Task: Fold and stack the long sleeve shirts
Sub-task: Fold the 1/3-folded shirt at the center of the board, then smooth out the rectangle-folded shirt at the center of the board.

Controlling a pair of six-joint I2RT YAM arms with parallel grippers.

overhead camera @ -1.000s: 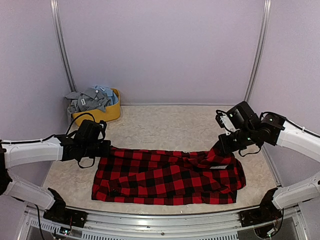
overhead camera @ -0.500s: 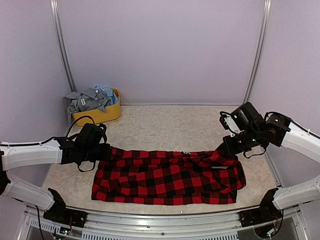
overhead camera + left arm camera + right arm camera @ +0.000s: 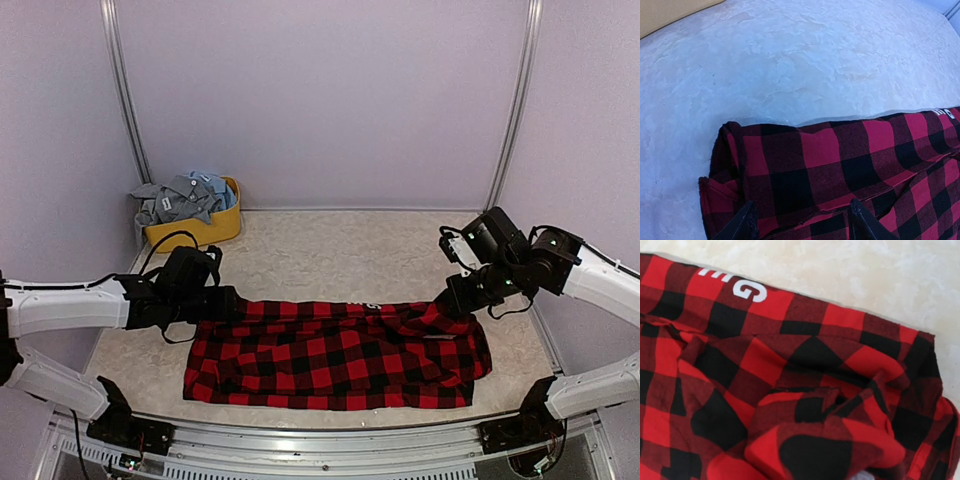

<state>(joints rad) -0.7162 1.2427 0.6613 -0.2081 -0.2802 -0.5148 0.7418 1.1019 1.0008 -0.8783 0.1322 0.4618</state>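
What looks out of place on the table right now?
The flannel is bunched and lifted at its right end, where the right gripper pinches it; the left end lies flat. Grey shirts spill over the yellow tub, back left.

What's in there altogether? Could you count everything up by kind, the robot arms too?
red-and-black check shirt: 1
yellow tub: 1
heap of grey and pale blue clothes in the tub: 1, pieces uncountable
robot arms: 2, left arm and right arm
Total: 5

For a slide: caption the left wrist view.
Open left end effector over the folded corner of a red-and-black flannel shirt on a table.
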